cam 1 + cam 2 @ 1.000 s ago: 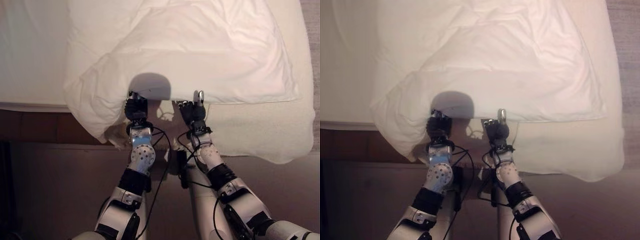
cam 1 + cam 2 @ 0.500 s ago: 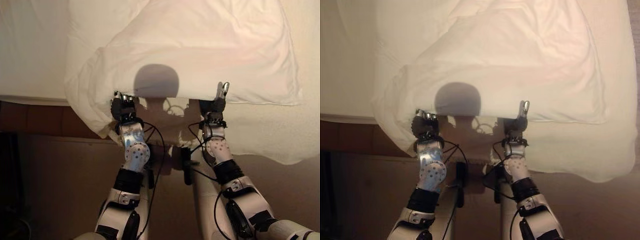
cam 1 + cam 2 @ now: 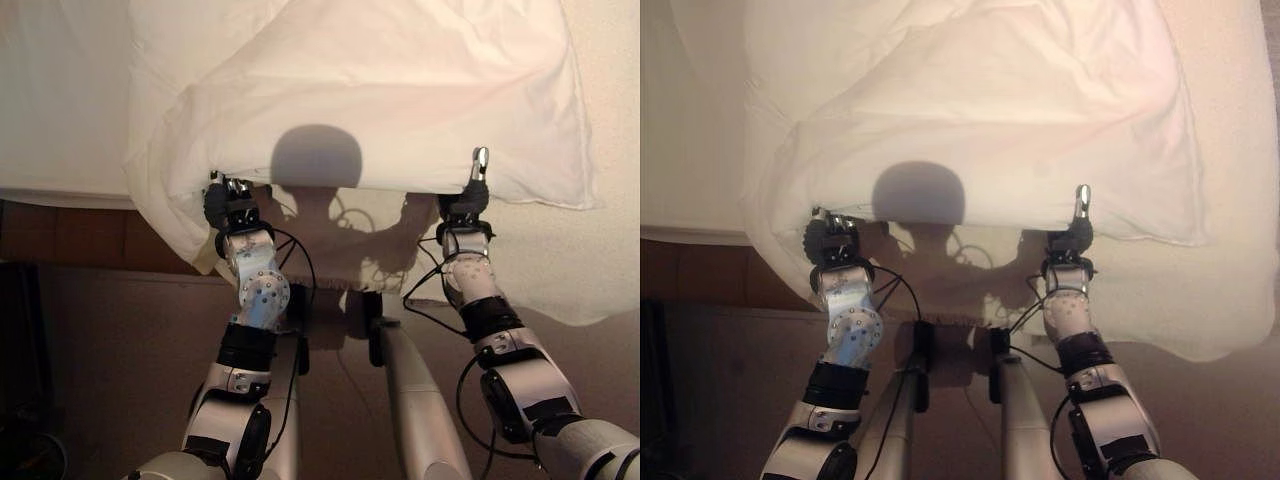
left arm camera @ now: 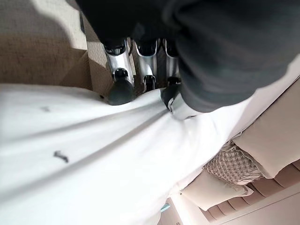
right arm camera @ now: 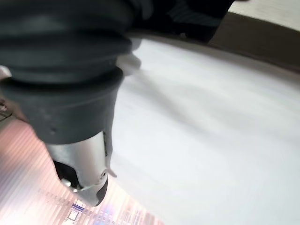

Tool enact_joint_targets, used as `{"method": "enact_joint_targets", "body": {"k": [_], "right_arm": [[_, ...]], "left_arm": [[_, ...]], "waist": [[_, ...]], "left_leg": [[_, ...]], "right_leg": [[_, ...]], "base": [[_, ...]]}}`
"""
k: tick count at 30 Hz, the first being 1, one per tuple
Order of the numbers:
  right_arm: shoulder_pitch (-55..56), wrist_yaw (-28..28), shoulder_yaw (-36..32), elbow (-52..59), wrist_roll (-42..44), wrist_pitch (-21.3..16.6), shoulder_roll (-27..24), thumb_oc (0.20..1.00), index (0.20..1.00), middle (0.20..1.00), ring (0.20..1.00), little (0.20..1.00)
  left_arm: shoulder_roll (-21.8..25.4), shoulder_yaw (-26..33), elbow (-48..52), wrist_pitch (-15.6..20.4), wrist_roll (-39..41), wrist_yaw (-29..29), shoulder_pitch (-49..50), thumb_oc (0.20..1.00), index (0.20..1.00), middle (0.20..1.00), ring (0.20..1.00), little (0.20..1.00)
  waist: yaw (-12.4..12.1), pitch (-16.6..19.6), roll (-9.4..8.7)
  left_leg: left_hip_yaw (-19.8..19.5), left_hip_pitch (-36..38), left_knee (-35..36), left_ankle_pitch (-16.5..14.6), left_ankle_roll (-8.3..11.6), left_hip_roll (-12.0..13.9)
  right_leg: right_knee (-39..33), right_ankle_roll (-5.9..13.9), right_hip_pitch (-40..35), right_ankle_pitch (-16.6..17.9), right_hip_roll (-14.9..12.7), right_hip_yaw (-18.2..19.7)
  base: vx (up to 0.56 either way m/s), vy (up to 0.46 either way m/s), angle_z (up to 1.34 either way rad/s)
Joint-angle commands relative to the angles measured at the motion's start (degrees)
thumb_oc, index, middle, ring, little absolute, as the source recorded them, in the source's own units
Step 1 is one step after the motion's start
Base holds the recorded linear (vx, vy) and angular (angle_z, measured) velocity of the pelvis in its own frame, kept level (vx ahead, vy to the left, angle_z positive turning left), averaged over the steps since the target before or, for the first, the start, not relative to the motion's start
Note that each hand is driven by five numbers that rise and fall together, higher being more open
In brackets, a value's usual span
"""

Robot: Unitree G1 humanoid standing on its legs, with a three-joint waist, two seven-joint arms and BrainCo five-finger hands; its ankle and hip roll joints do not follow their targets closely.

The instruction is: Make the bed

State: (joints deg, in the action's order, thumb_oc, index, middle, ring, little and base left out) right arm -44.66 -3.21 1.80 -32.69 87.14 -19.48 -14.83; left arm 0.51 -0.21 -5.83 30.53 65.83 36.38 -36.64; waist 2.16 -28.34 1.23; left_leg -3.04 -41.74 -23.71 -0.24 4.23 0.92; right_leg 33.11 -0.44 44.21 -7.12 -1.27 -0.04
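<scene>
white duvet lies rumpled across the bed – left hand pinches its near edge, fingers curled into the cloth; right hand at the same edge further right – grip cannot be told

Illumination is warm and moderately bright on the white duvet, which approaches overexposure near its upper folds. The floor beside the bed is dim. A round dark shadow falls on the duvet's near edge. The right wrist view shows motion blur; in the left wrist view, the hand's dark cover is out of focus.
</scene>
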Motion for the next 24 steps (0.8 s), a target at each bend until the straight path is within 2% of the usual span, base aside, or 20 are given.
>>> {"method": "enact_joint_targets", "body": {"k": [1,6,8,9,10,11,12,15,24], "right_arm": [[2.1,-0.5,-10.8,-1.9,-0.5,-4.3,-7.0,1.0,1.0,1.0,1.0,1.0],[2.5,-1.3,-11.4,0.0,-1.2,-5.5,-6.6,1.0,1.0,1.0,1.0,1.0],[2.7,-3.2,-12.6,1.2,-1.5,-8.2,-6.1,1.0,1.0,1.0,1.0,1.0],[2.7,-3.4,-12.5,1.3,-1.7,-8.3,-6.1,1.0,1.0,1.0,1.0,1.0],[2.7,-3.8,-12.8,1.8,-1.8,-8.9,-5.9,0.711,0.711,0.711,0.711,0.711],[2.7,-4.3,-13.0,2.1,-2.0,-9.4,-6.0,0.253,0.253,0.253,0.253,0.253],[2.7,-4.9,-13.2,2.4,-2.5,-10.0,-5.8,0.2,0.2,0.2,0.2,0.2],[3.2,-4.9,-13.6,3.2,-2.7,-10.3,-5.4,0.2,0.2,0.2,0.2,0.2],[4.6,-8.3,-14.6,11.0,-5.3,-16.0,-1.9,0.2,0.2,0.2,0.2,0.2]], "left_arm": [[8.5,15.1,0.4,6.7,-5.3,0.4,1.9,0.2,0.2,0.2,0.2,0.2],[8.3,16.2,-0.3,7.1,-4.6,1.3,2.4,0.2,0.2,0.2,0.2,0.2],[8.1,16.8,-0.2,7.4,-4.7,2.3,2.7,0.2,0.2,0.2,0.2,0.2],[8.1,16.8,-0.1,7.4,-4.8,2.5,2.7,0.2,0.2,0.2,0.2,0.2],[8.0,16.9,0.0,7.5,-5.0,2.8,2.8,0.2,0.2,0.2,0.2,0.2],[8.0,16.9,0.1,7.3,-5.4,3.0,2.8,0.2,0.2,0.2,0.2,0.2],[7.9,17.0,0.3,7.3,-5.6,3.2,2.8,0.2,0.2,0.2,0.2,0.2],[7.5,16.9,0.7,7.1,-6.0,3.2,3.3,0.2,0.2,0.2,0.2,0.2],[6.0,17.5,1.2,7.4,-5.5,3.9,5.5,0.2,0.2,0.2,0.2,0.2]], "waist": [[-0.4,5.9,0.87],[-0.2,6.1,0.87],[0.0,6.4,1.01],[0.0,6.5,1.0],[0.0,6.5,1.0],[0.1,6.6,1.0],[0.1,6.6,1.04],[0.2,6.8,1.04],[0.3,7.8,1.04]], "left_leg": [[3.5,-0.7,-3.6,-5.0,-4.3,-3.4],[3.8,-0.5,-3.3,-5.0,-4.32,-3.2],[3.8,-0.3,-3.1,-5.1,-4.29,-3.1],[3.8,-0.3,-3.1,-5.1,-4.29,-3.1],[3.8,-0.3,-3.0,-5.1,-4.26,-3.2],[3.9,-0.3,-3.0,-5.0,-4.21,-3.2],[3.9,-0.3,-3.0,-5.0,-4.2,-3.2],[3.8,-0.5,-3.2,-5.1,-4.23,-3.1],[3.7,0.1,-2.2,-4.9,-4.1,-3.2]], "right_leg": [[-5.3,3.78,-1.5,4.3,1.6,1.3],[-5.7,3.84,-1.6,4.3,1.8,1.6],[-5.8,3.9,-1.7,4.3,1.8,1.7],[-5.8,3.9,-1.7,4.3,1.8,1.7],[-5.9,3.95,-1.7,4.4,1.8,1.8],[-6.1,3.99,-1.8,4.5,1.8,1.8],[-6.1,3.99,-1.8,4.5,1.8,1.8],[-5.9,3.9,-1.7,4.5,1.8,1.8],[-6.5,3.76,-2.2,4.6,1.9,1.7]], "base": [[0.0,0.0,0.0],[0.0,0.001,-0.01],[0.01,0.005,-0.05],[0.0,-0.003,-0.04],[0.0,0.0,0.0],[0.0,0.0,0.0],[0.0,0.0,0.0],[0.0,0.0,0.0],[0.0,0.0,0.0]]}}
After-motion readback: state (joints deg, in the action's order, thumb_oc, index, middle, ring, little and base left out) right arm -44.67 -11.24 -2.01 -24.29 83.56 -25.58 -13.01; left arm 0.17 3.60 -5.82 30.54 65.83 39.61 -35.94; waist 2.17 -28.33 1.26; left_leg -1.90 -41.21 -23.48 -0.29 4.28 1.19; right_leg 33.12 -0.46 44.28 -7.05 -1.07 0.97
